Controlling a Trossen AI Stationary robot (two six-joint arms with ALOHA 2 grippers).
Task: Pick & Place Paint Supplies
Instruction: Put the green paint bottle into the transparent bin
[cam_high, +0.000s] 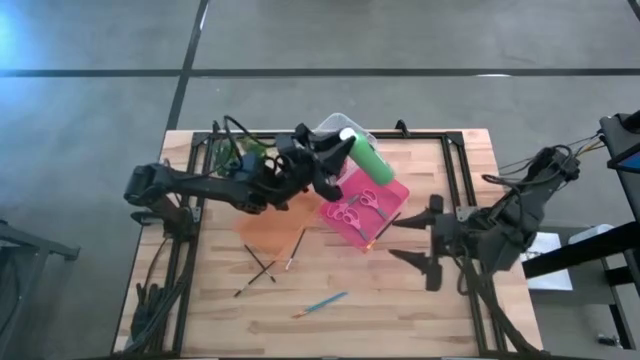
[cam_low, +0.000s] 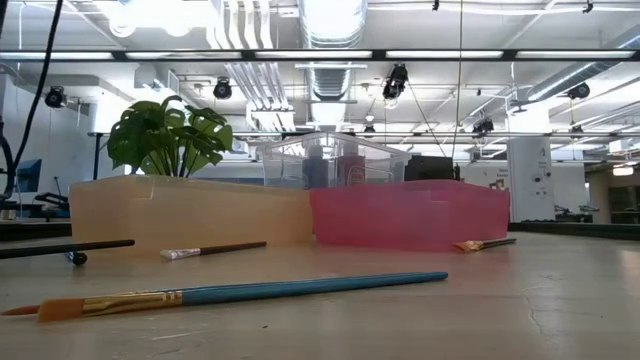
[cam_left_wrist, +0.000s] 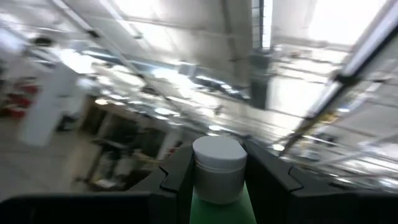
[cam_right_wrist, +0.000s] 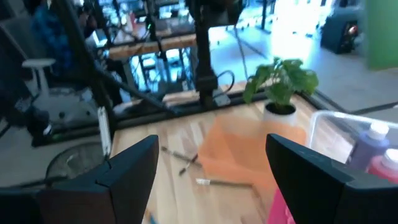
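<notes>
Left gripper (cam_high: 335, 155) is shown closed on the green paint bottle (cam_high: 367, 157), held aloft above the pink tray (cam_high: 395, 190) and the clear tray (cam_high: 335, 124); its white cap (cam_left_wrist: 218, 163) is seen between the fingers (cam_left_wrist: 177, 177). Right gripper (cam_high: 420, 243) is held open beside the pink tray. Pink-handled scissors (cam_high: 358, 207) lie in that tray. Paintbrushes (cam_high: 262, 265) are scattered on the table (cam_high: 420, 320), the blue-handled brush (cam_low: 240, 292) among them.

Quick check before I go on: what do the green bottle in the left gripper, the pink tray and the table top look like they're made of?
Green bottle: likely plastic, smooth opaque body, with a matte white cap that looks plastic too.
Pink tray: translucent plastic; light shows through its walls.
Table: wood, pale planks with visible grain and seams.
The left gripper is shut on the bottle.
</notes>
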